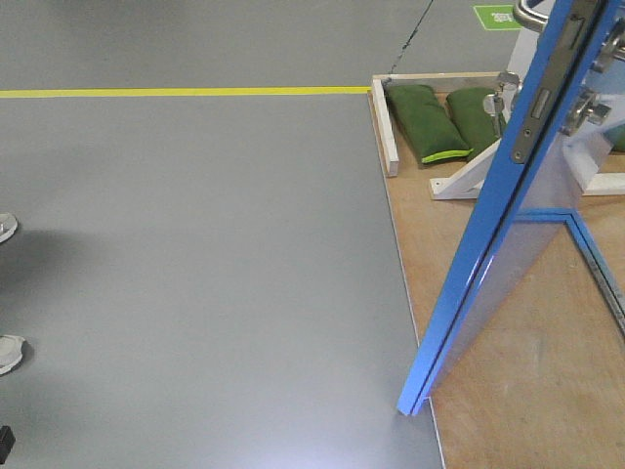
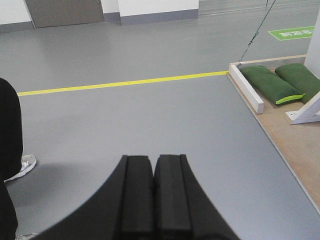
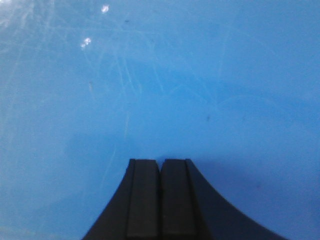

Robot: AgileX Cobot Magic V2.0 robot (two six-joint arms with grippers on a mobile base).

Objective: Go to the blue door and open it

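Note:
The blue door point(image 1: 461, 283) stands ajar on the right of the front view. I see it edge-on, with its steel latch plate point(image 1: 535, 122) and lever handles point(image 1: 586, 109) near the top. In the right wrist view the glossy, scratched blue door point(image 3: 160, 75) fills the frame. My right gripper point(image 3: 160, 162) is shut and empty, its tips close to the panel; I cannot tell if they touch. My left gripper point(image 2: 153, 159) is shut and empty, hanging over grey floor to the left of the door.
The door stands on a wooden platform point(image 1: 508, 391) with white angled braces point(image 1: 474, 176) and green sandbags point(image 1: 425, 122). A yellow floor line point(image 1: 186, 92) runs across the far floor. A person's shoe point(image 1: 8, 352) and dark leg point(image 2: 10, 130) are at the left.

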